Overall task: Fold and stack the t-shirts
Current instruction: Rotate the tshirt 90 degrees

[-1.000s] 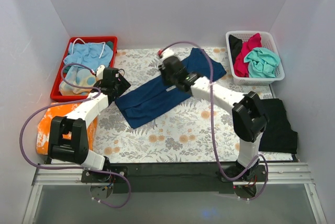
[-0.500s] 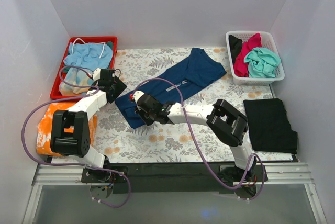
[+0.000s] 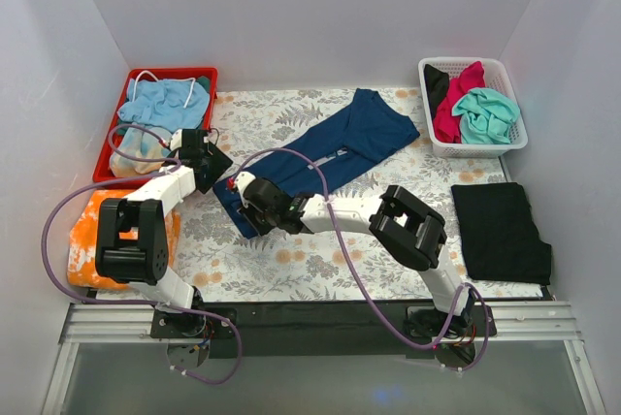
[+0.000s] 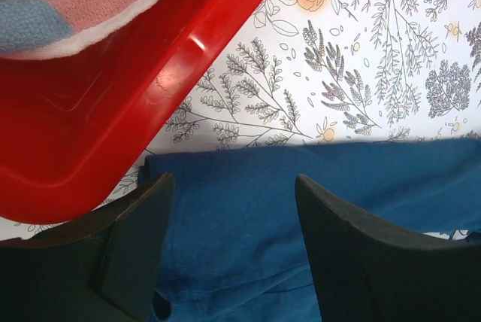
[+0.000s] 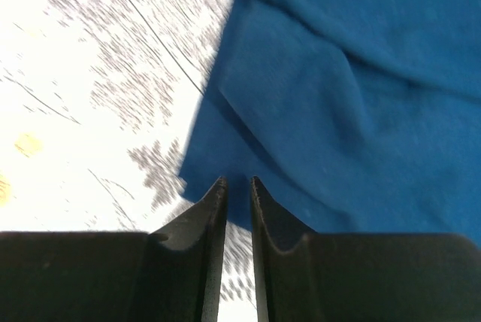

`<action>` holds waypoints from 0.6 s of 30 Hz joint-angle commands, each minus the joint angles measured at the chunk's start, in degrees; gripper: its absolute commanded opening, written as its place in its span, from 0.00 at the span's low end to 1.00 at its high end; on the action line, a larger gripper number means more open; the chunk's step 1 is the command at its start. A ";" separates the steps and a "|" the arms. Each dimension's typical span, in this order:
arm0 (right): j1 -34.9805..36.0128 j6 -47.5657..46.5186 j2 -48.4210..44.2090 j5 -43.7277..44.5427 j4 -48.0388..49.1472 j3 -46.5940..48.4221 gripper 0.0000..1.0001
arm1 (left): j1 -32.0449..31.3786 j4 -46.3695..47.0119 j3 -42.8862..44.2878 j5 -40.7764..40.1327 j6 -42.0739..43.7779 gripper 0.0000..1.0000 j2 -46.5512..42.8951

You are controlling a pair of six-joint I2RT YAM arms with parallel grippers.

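The navy t-shirt, limp and light, lies on the surface just beside the red tray; I judge its hem corners the best hold. The left pincer hangs released over the tray-side corner. The right pincer is clenched; it holds no cloth.

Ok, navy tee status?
Left pincer open over navy tee, beside red tray. Right pincer nearly shut at its edge, holding nothing. Nothing blocking.

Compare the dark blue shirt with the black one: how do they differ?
The navy tee lies as a long slanted strip across the middle of the mat; the black tee is a compact folded rectangle at the right edge. The left hand and right hand are both at the navy tee's near-left end; neither is at the black tee. Both lie flat.
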 commanded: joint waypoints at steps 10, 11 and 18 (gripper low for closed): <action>2.33 3.69 -6.02 0.72 3.89 -15.40 0.20 | 0.61 3.70 -0.52 3.48 0.15 0.64 4.77; 2.60 4.31 -6.73 0.64 4.32 -17.33 0.20 | 0.61 3.97 -0.78 3.57 0.06 0.64 5.38; 4.53 8.44 -11.48 1.95 4.33 -27.44 0.16 | 0.52 4.85 -3.07 4.18 -0.46 0.63 7.94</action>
